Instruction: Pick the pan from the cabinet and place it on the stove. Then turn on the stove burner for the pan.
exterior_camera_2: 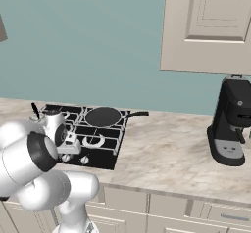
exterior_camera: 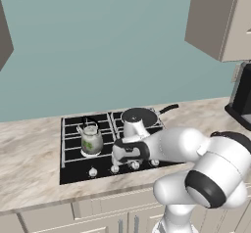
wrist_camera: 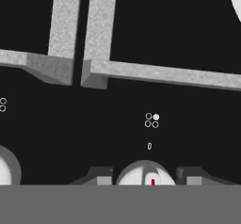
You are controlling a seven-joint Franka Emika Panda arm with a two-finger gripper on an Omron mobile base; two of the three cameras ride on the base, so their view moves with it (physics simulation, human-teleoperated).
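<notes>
My tool (wrist_camera: 146,178) sits low over the black stove (exterior_camera: 73,171), its two fingertips (wrist_camera: 101,177) flanking a silver knob (wrist_camera: 146,173), a narrow gap either side. The pan (exterior_camera: 138,115) rests on the burner at my one o'clock, handle pointing right. A glass kettle (exterior_camera: 91,139) stands at eleven o'clock.

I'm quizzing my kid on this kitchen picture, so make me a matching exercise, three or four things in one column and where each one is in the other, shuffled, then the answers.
Things:
1. pan
2. kettle
3. coffee machine
4. gripper

Places:
A. on the counter, right of the stove
B. on a front left burner
C. either side of a silver knob at the stove's front edge
D. on a back burner, handle pointing right

Pairs: 1-D, 2-B, 3-A, 4-C
</notes>
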